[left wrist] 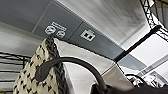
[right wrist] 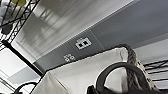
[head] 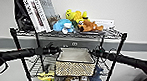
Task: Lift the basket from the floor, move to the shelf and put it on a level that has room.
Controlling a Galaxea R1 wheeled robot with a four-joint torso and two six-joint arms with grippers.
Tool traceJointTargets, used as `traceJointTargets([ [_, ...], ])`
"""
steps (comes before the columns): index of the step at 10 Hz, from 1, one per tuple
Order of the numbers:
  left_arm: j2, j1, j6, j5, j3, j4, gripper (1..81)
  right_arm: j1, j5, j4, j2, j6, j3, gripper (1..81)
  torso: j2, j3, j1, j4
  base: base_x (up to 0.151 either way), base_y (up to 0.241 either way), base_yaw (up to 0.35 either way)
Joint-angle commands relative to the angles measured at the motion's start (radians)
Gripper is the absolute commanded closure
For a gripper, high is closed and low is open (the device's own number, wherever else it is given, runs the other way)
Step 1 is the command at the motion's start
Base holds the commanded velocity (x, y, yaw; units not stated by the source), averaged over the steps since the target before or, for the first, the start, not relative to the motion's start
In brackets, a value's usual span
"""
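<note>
Behind everything we see a pale grey wall (head: 131,12), evenly lit. A darker grey band (head: 139,46) runs across it from nine o'clock to three o'clock, carrying a small white socket plate (head: 74,44). In the wrist views we find the same plate (left wrist: 87,35) with two round stickers (left wrist: 53,30) beside it.

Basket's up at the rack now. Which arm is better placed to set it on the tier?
Neither alone: the left gripper and right gripper flank the basket symmetrically, level with the shelf, so both should probably lower together.
</note>
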Motion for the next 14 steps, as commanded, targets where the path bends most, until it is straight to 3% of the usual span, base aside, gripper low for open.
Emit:
traceJointTargets([
  [1, 0.014, -0.198, 0.002, -0.016, 0.028, 0.0, 81.1, 0.18, 0.006, -0.006, 0.013, 0.003, 0.03, 81.1, 0.0, 0.0, 0.0, 0.0, 0.0, 0.0, 0.0],
  [2, 0.009, -0.198, 0.007, -0.016, 0.039, 0.0, 81.1, 0.178, 0.009, -0.006, 0.01, 0.001, 0.039, 81.1, 0.0, 0.0, 0.0, 0.0, 0.0, 0.0, 0.0],
  [3, 0.003, -0.198, 0.008, -0.016, 0.049, 0.002, 1.0, 0.174, 0.02, -0.005, 0.004, 0.003, 0.052, 81.1, 0.0, 0.0, 0.0, 0.0, 0.0, 0.0, 0.0],
  [4, 0.003, -0.198, 0.007, -0.019, 0.051, 0.005, 1.0, 0.175, 0.019, 0.0, 0.003, 0.003, 0.047, 81.1, 0.0, 0.0, 0.0, 0.0, 0.0, 0.0, 0.0],
  [5, 0.002, -0.198, 0.007, -0.019, 0.054, 0.003, 1.0, 0.18, 0.013, -0.002, -0.005, 0.003, 0.055, 1.0, 0.0, 0.0, 0.0, 0.0, 0.0, 0.0, 0.0],
  [8, -0.031, -0.198, 0.005, -0.025, 0.091, 0.003, 1.0, 0.183, 0.011, -0.002, -0.028, 0.003, 0.084, 1.0, 0.0, 0.0, 0.0, 0.0, 0.0, 0.0, 0.0],
  [14, -0.156, -0.201, 0.004, -0.029, 0.209, 0.008, 1.0, 0.197, 0.022, 0.0, -0.201, 0.003, 0.286, 1.0, 0.0, 0.0, 0.0, 0.0, 0.0, 0.0, 0.0],
])
